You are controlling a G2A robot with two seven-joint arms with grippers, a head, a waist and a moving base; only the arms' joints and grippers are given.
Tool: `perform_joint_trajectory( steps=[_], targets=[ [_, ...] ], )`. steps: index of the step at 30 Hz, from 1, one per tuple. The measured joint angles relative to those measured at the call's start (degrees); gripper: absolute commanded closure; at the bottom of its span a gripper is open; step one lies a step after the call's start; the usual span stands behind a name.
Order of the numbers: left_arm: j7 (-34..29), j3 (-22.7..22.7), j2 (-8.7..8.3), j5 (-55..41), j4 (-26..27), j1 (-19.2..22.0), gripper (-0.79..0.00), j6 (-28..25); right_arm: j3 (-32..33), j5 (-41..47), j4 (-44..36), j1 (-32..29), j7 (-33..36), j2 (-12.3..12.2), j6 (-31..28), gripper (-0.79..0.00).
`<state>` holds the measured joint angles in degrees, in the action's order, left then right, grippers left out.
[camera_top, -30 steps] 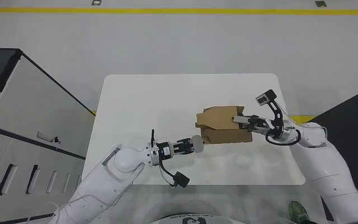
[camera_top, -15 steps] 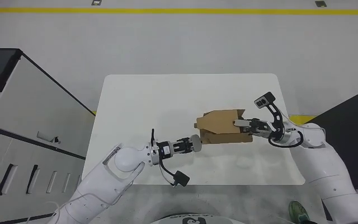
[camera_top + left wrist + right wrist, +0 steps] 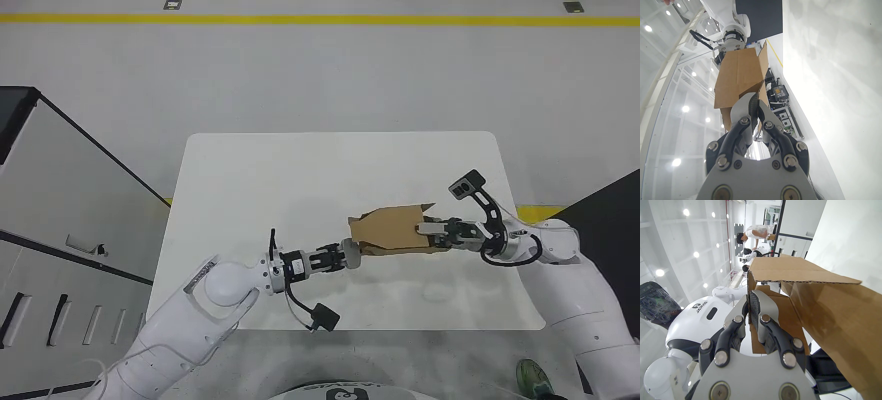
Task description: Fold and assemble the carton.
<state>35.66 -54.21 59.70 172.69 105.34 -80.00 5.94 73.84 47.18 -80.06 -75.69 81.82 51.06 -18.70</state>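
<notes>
In the top view we see the brown corrugated cardboard carton just right of the frame's centre, over the white rounded surface; whether it rests on the surface we cannot tell. The left claw pinches its lower-left corner and the right claw pinches its right-hand edge. A second ago the carton showed a taller, more open outline. Now it looks narrower and flatter, and the right claw has slid a little toward the lower left. We judge the sleeve is being skewed or turned rather than closed, with its flaps still loose. In the left wrist view the left claw is pressed together on a thin edge of the carton. In the right wrist view the right claw clamps a carton wall, with one flap jutting free. Around the surface lies grey floor, with a yellow line along the top of the frame and a grey cabinet at the left.
</notes>
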Motion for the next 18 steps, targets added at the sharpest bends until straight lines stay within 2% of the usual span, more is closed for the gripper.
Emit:
perform_joint_trajectory(
  steps=[3,4,5,6,12,18],
  targets=[
    [-0.03,0.02,-0.02,0.01,0.12,-0.05,0.000,0.21,0.03,-0.14,0.05,-0.05,0.04,0.10,-0.07,0.000],
    [-0.03,0.03,-0.03,0.07,0.14,-0.09,0.000,0.32,0.06,-0.26,0.04,-0.05,0.05,0.13,-0.10,-0.031],
    [-0.02,0.03,-0.04,0.13,0.15,-0.11,0.000,0.36,0.08,-0.33,0.03,-0.05,0.05,0.16,-0.13,-0.111],
    [-0.01,0.04,-0.05,0.20,0.18,-0.13,0.000,0.40,0.10,-0.38,0.00,-0.06,0.05,0.18,-0.16,-0.148],
    [-0.03,0.00,-0.14,0.60,0.33,-0.31,0.000,0.48,-0.02,-0.95,-0.32,0.19,-0.12,0.42,-0.46,-0.145],
    [-0.21,-0.14,-0.21,0.66,0.49,-0.50,0.000,0.49,-0.22,-1.53,-0.29,0.93,-0.45,0.69,-0.76,-0.046]
  ],
)
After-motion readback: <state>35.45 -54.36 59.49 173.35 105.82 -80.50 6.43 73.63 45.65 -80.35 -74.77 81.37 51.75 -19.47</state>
